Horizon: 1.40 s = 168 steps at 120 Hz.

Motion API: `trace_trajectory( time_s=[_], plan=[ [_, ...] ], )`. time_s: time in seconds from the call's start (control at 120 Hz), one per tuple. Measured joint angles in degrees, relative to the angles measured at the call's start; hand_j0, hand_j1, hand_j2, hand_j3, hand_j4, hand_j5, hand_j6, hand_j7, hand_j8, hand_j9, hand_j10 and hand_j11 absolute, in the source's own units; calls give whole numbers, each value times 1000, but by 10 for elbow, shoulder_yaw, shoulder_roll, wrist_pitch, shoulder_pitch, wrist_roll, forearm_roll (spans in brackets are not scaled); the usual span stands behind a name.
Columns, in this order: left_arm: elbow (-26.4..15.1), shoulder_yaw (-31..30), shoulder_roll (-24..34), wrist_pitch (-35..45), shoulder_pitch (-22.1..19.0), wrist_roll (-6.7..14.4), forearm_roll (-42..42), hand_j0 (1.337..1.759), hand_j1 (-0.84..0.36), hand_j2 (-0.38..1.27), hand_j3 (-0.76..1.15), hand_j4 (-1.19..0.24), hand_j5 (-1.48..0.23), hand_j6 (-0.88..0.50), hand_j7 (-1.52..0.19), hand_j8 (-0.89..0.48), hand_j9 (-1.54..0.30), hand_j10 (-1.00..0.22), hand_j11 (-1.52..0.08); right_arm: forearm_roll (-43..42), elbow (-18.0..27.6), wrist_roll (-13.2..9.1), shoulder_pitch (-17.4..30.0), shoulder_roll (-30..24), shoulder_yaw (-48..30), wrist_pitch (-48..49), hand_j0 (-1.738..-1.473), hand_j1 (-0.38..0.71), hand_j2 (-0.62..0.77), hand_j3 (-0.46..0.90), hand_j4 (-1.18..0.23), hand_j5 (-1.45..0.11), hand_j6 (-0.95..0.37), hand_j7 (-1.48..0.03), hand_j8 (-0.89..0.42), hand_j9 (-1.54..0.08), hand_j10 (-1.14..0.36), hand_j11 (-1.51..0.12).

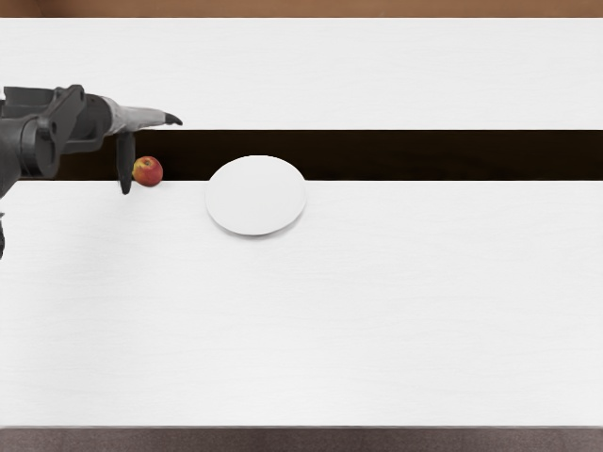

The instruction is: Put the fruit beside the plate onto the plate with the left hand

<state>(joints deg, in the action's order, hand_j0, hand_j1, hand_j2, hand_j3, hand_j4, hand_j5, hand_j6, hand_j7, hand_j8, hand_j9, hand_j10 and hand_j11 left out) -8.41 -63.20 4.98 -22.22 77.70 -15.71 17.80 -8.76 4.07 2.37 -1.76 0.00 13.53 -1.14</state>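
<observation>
One apple (147,170) on tabletop (377,311), left of one plate (255,195). Left robot hand (138,121) beside apple, fingers spread, holding nothing.

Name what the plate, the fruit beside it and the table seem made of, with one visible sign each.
Plate: perhaps glazed ceramic or plastic; plain white, smooth, evenly shaded.
Apple: fruit skin, red with a yellow patch, slight sheen.
Table: perhaps painted or laminated board; flat matt white.
</observation>
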Motion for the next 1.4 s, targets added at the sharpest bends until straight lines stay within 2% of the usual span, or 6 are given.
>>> trace_trajectory(
  time_s=[0.05, 0.108, 0.267, 0.467, 0.825, 1.4],
  plan=[
    [3, -1, -6, 0, 0, 24, 1, 1658, 256, 17, 0, -82, -102, -83, -102, -82, -102, -81, -102, 0, 0, 0, 0, 0, 0, 0, -1658, -349, 0, 0, 0, 0, -1, 0, 0, 0, 0, 0],
    [7, -2, -9, 0, -8, 42, 1, 1658, 209, 24, 0, -121, -153, -122, -153, -121, -153, -120, -153, 0, 0, 0, 0, 0, 0, 0, -1658, -349, 0, 0, 0, 0, -1, 0, -1, 0, 0, 0],
    [35, -2, -18, 2, -33, 60, 6, 1658, 93, 44, 0, -218, -279, -219, -279, -218, -279, -217, -279, 0, 0, 0, 0, 0, 0, 0, -1658, -349, 0, 0, 0, 0, -1, 0, 0, 0, 0, 0],
    [46, -2, -35, 2, -33, 65, 9, 1658, -16, 62, 0, -307, -396, -308, -396, -308, -396, -307, -396, 0, 0, 0, 0, 0, 0, 0, -1658, -349, 0, 0, 0, 0, -1, 0, 0, 0, 0, 0],
    [48, -12, -44, 1, -44, 76, 13, 1658, -105, 77, 0, -381, -493, -381, -493, -381, -493, -381, -493, 0, 0, 0, 0, 0, 0, 0, -1658, -349, 0, 0, 0, 0, -1, 0, 0, 0, 0, 0],
    [53, -13, -47, -8, -47, 78, 34, 1658, -268, 147, 0, -537, -674, -489, -682, -516, -686, -529, -686, 0, 0, 0, 0, 0, 0, 0, -1658, -349, 0, 0, 0, 0, -1, 0, 0, 0, 0, 0]
  ],
)
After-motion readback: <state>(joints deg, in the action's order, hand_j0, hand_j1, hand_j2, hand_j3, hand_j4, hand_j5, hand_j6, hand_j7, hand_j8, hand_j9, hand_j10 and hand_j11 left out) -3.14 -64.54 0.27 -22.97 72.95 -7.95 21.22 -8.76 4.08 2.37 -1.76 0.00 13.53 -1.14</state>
